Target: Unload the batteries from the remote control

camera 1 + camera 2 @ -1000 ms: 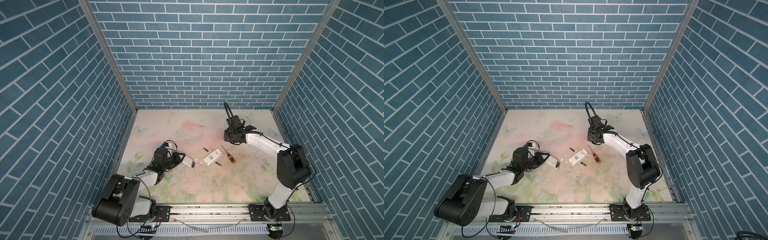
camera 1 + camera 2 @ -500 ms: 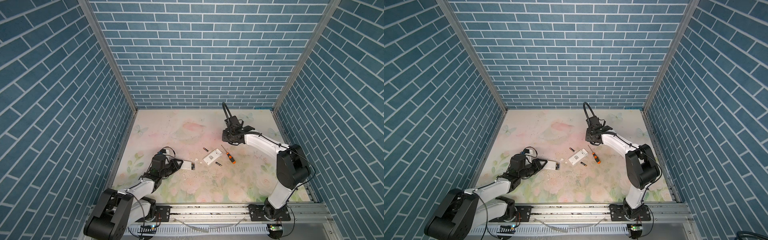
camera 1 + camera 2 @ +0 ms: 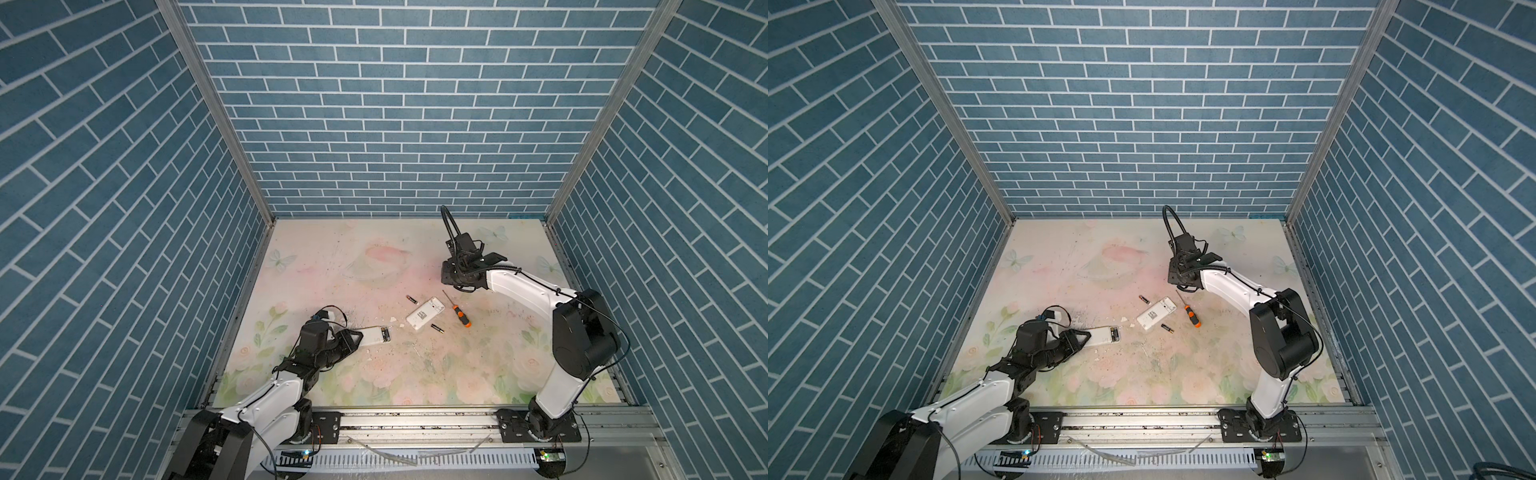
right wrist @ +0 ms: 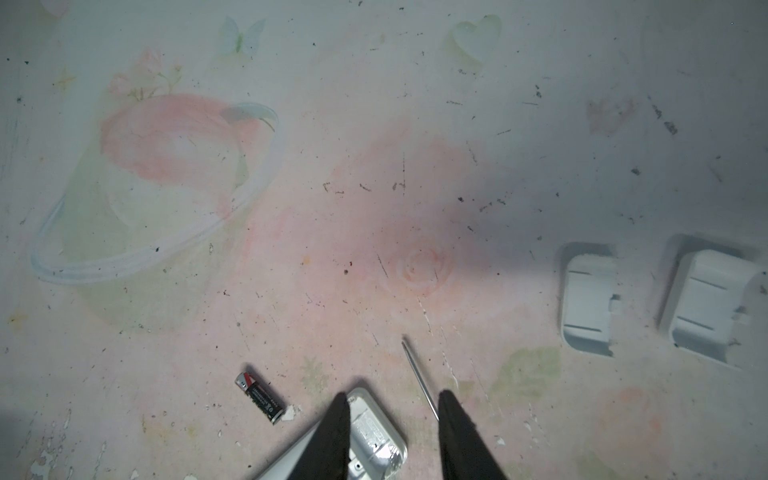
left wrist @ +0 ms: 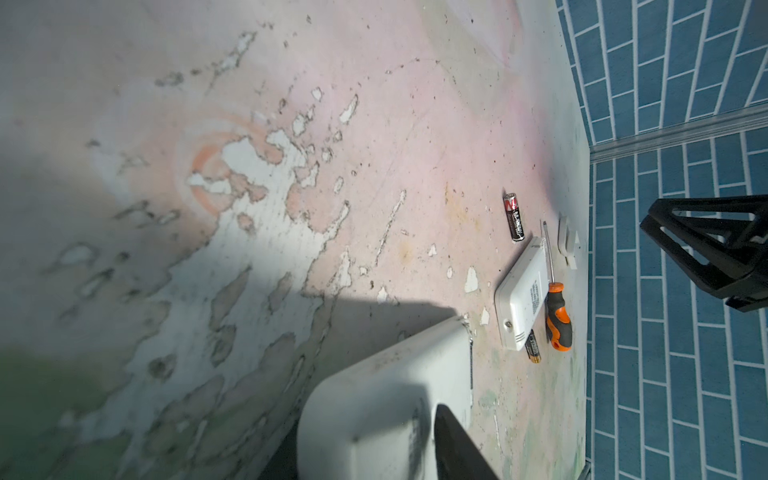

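Two white remotes lie on the floral table. The left remote has something dark and gold in the open compartment at its far end. My left gripper is open around its near end; both fingers show. The middle remote lies with its compartment open. One loose battery is behind it, another in front. My right gripper hangs open and empty above that remote's far end.
An orange-and-black screwdriver lies just right of the middle remote. Two white battery covers lie beyond it, under the right arm. Paint flakes dot the table. Blue brick walls close in three sides.
The left arm has drawn back toward the front and sunk lower. Its jaws have opened from a tight grip on the left remote. The right arm has barely moved.
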You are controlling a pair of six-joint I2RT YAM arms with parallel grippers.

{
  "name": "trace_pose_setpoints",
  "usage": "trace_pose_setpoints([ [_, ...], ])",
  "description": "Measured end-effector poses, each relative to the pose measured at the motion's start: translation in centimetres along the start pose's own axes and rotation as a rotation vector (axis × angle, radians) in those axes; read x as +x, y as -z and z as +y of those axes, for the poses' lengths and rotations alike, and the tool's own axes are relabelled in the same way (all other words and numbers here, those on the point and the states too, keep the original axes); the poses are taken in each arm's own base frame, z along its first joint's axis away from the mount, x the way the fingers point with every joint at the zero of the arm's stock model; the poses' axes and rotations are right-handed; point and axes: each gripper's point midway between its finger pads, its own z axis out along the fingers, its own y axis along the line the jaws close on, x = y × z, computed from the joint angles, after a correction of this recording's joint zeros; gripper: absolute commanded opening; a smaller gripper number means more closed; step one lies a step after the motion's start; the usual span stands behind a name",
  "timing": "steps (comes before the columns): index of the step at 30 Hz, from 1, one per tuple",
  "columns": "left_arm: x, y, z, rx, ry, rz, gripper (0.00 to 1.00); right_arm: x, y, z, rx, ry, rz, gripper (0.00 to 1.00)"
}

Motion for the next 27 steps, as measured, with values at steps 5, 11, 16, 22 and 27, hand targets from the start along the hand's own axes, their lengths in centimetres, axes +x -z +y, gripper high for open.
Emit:
trace_pose_setpoints([
  [5, 0.4, 0.6, 0.1, -0.013, -0.001, 0.004, 0.50, 0.2, 0.0, 0.5, -0.008, 0.001, -0.002, 0.37],
  [11, 1.0, 1.5, 0.6, -0.041, 0.004, 0.004, 0.56, 0.8, -0.3, 0.7, -0.013, 0.006, 0.004, 0.37],
  [16, 1.5, 2.1, 0.9, -0.060, 0.008, 0.007, 0.59, 0.9, -0.3, 1.1, -0.022, 0.003, 0.001, 0.37],
  [22, 2.0, 3.0, 1.5, -0.107, 0.005, 0.015, 0.62, 1.4, -0.1, 1.9, -0.034, 0.015, 0.007, 0.41],
  [27, 2.3, 4.1, 2.1, -0.173, 0.000, 0.027, 0.63, 2.4, 0.6, 3.3, -0.055, 0.048, 0.019, 0.41],
])
